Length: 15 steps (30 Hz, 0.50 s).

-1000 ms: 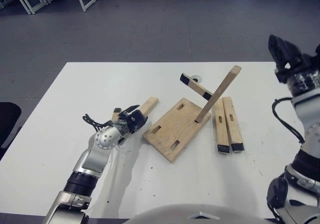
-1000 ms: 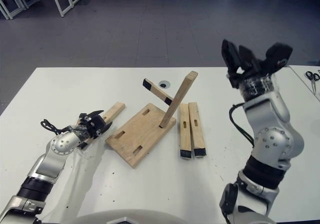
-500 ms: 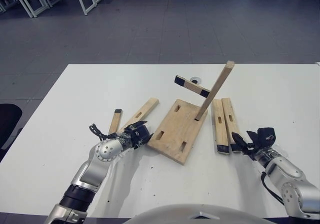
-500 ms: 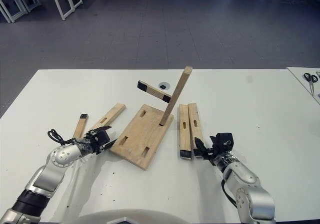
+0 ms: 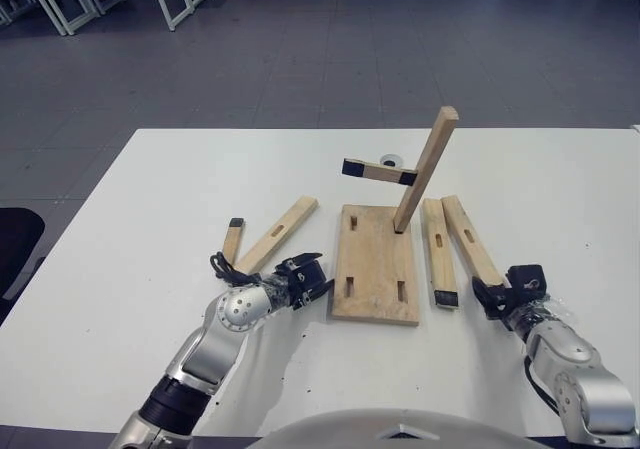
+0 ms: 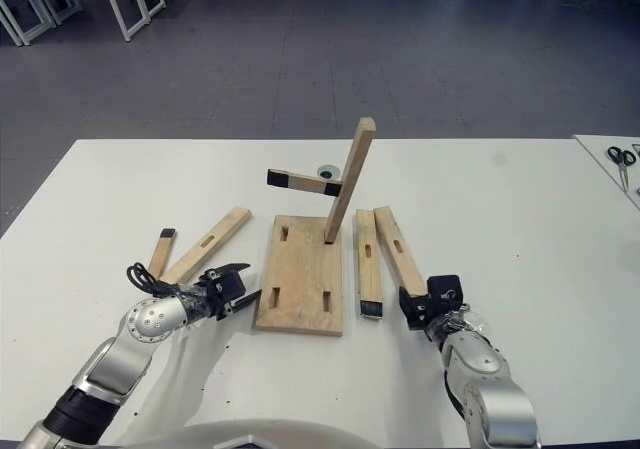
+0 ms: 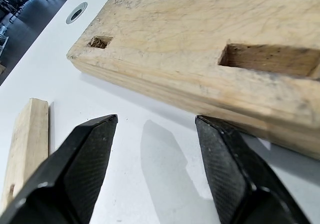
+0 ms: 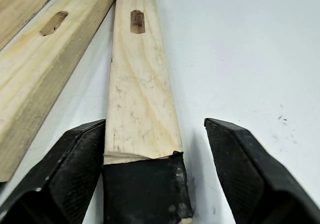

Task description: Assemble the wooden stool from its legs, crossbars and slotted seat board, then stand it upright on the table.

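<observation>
Right gripper (image 8: 154,134) is spread open, straddling a loose leg's (image 8: 140,84) black end near the desk's (image 5: 150,199) front right, gripping nothing. Left gripper (image 7: 156,121) gapes too, beside the seat board (image 5: 375,261) mid-desk. Only one upright leg (image 5: 425,169) with a crossbar (image 5: 378,172) is in; the rest lie loose. A second ago the right arm was raised, board skewed.

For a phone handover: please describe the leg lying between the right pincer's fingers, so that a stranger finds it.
On the white table, right of the flat seat board, two loose legs lie side by side. It is the outer leg, farther from the board. Unlike its neighbour it lies slanted, its black end between the open fingers of the right pincer.
</observation>
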{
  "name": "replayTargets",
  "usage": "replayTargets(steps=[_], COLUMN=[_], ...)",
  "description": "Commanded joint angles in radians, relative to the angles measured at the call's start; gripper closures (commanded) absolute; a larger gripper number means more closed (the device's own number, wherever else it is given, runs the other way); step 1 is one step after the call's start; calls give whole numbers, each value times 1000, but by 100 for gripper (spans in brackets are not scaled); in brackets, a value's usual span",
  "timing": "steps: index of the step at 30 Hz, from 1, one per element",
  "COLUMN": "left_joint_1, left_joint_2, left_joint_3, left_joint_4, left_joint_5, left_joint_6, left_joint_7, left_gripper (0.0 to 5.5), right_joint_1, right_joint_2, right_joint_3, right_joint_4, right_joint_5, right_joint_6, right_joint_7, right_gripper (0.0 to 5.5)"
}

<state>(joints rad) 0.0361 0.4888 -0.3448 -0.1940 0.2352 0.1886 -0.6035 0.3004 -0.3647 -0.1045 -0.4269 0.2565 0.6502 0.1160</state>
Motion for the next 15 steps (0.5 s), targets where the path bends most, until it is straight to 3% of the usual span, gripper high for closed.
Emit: replayTargets(steps=[1,4,10,13,15], left_joint_1=[-18,-34,-63,-74,-63], left_joint_2=[-17,-27,-51,-67,-70], left_joint_3=[-27,-46,-57,-46,26], left_joint_4=[24,53,116,135,106], left_joint_5=[12,16,7,-16,-82], left_joint_6=[14,13,5,-6,17], left_joint_7=[-2,-15,-14,-14,-8], left_gripper=[260,260,260,260,260], right_joint_1=[-56,-100,-210,-317,-420], right_joint_2=[33,42,-10,4,17], right_joint_3=[-1,-7,-46,-139,-221], right_joint_4=[74,139,243,265,247], right_joint_5=[10,24,-26,33,140], right_joint_6=[11,16,-81,-175,-207], right_joint_7=[19,47,71,87,115], right_gripper=[204,233,346,348,348])
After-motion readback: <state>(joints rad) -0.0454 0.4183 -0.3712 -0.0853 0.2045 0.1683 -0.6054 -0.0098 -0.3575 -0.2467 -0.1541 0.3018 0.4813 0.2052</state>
